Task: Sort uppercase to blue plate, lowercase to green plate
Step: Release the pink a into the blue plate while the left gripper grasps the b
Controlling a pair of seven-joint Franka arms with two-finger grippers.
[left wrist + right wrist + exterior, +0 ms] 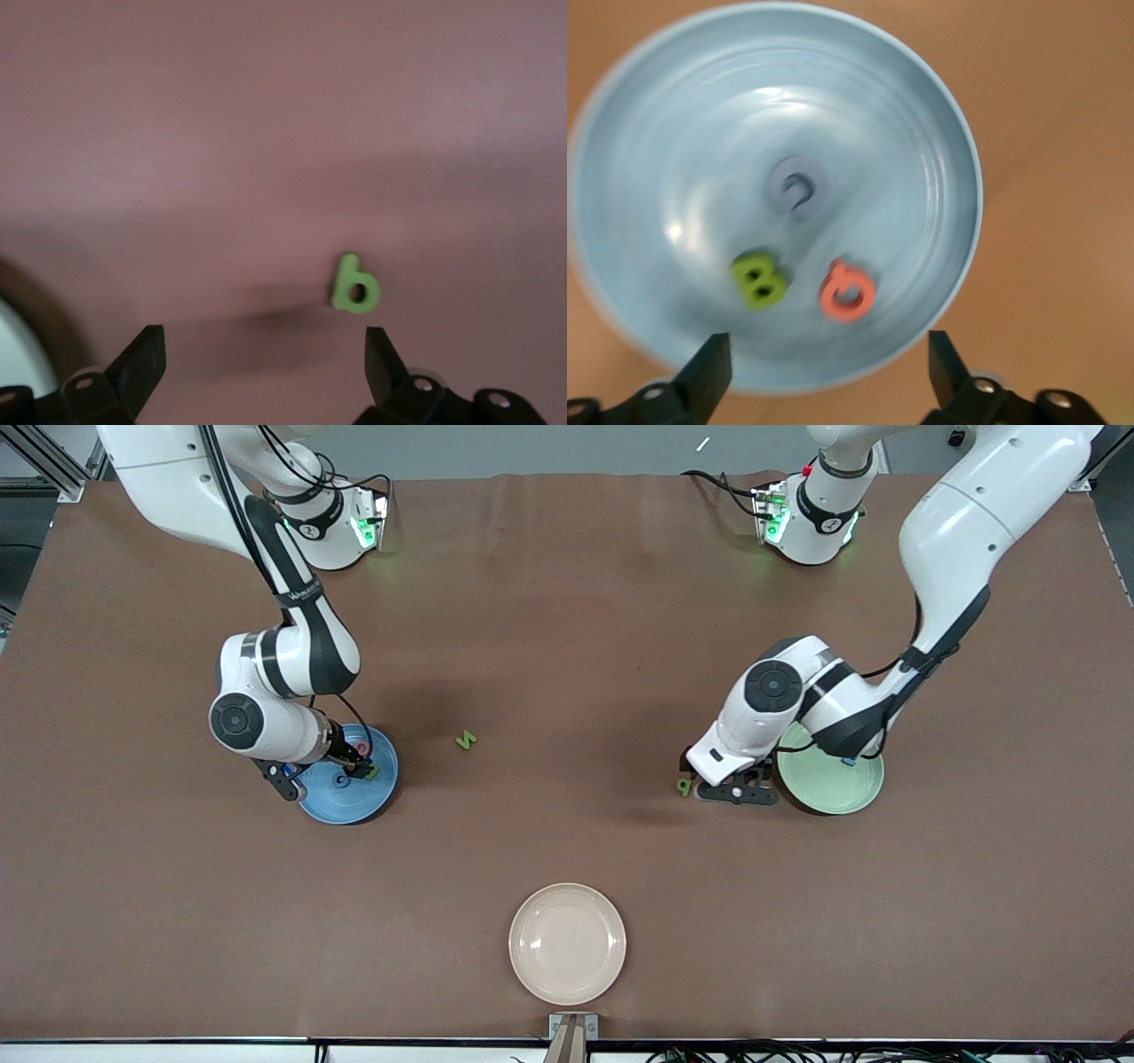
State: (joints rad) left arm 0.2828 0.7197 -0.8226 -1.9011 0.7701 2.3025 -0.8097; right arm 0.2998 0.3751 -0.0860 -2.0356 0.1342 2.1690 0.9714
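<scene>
The blue plate [347,797] [921,133] holds three uppercase letters: a blue G [797,187], a green B [758,281] and a red Q [848,291]. My right gripper [358,766] [828,372] hangs open and empty over the plate's rim. A green N [466,740] lies on the bare table between the two arms. A green lowercase b lies on the table beside the green plate [833,793]. My left gripper [694,773] [264,363] is open low over the table right by it, not touching it.
A cream plate [567,943] stands near the table's front edge, midway between the arms. A small blue piece [848,762] shows on the green plate under the left arm's wrist, which covers part of that plate. The brown mat [567,602] covers the whole table.
</scene>
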